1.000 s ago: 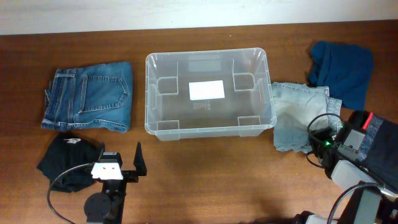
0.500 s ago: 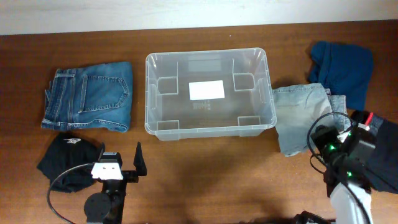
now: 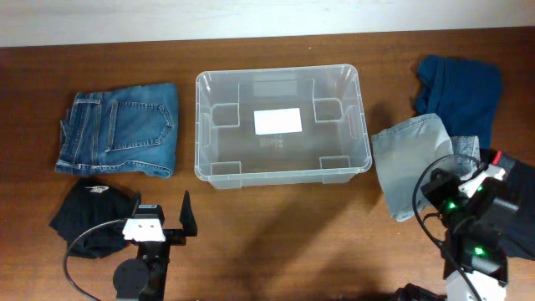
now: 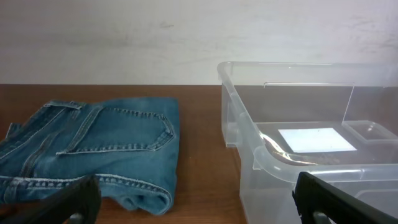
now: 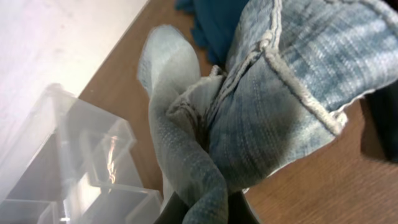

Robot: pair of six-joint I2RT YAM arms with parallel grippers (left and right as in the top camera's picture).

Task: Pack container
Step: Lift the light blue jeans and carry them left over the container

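Between the right claw's [image 5: 205, 214] closed fingers, a bunch of pale denim [image 5: 261, 112] is being gripped. The jaws are biting a thick fold at the bottom of the wrist view, and the cloth is billowing up and away from them. By the look of it, the step in hand is lifting a first garment off the table [image 3: 276, 242]. The tub [image 3: 284, 176] is sitting empty, ahead of this claw and off to its left, apart from the cloth, so nothing is packed yet. The next move is calling for a raise high enough to carry the trailing hem over the tub's rim. After that comes a swing forward and leftward, and a release over the middle.

The denim is looking soft and washed-out, with a raised stitched seam and a paler inner face; bunched like this, it is folding into a loose cone. The tub is showing as clear, rigid plastic — rectangular, with rounded corners, a thick rim and a white label on its floor. Ahead of the right claw, a navy cloth [image 3: 460, 92] is lying crumpled.

The left claw [image 3: 161, 219] is standing wide open and holding nothing. Folded jeans [image 3: 119, 130] are lying ahead of it, a black garment [image 3: 88, 216] is sitting just to its left, and the tub is lying ahead to its right.
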